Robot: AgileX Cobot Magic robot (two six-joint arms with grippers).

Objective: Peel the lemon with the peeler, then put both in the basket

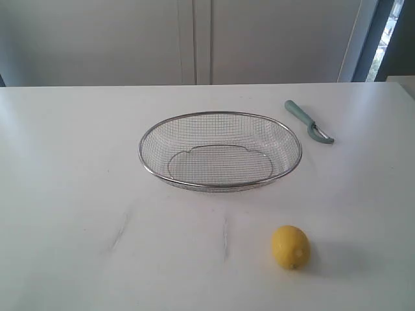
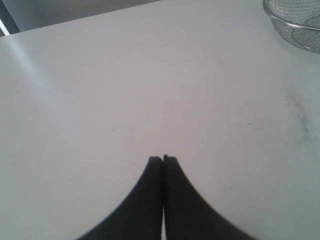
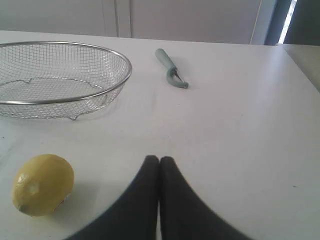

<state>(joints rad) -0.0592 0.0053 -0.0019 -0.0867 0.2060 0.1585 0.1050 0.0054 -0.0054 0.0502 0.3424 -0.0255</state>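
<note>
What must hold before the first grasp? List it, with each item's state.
1. The lemon sits free on the table, apart from the basket: ok.
2. The peeler lies in the open with nothing on it: ok.
3. The basket has nothing in it: ok.
4. The left gripper is open for a grasp: not ok, shut.
5. The right gripper is open for a grasp: not ok, shut.

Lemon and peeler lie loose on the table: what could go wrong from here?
The lemon is round and loose on the table; a nudge could roll it away. The peeler lies flat and slim, so a grasp may skid it. The right gripper and left gripper are shut; they must open before descending.
</note>
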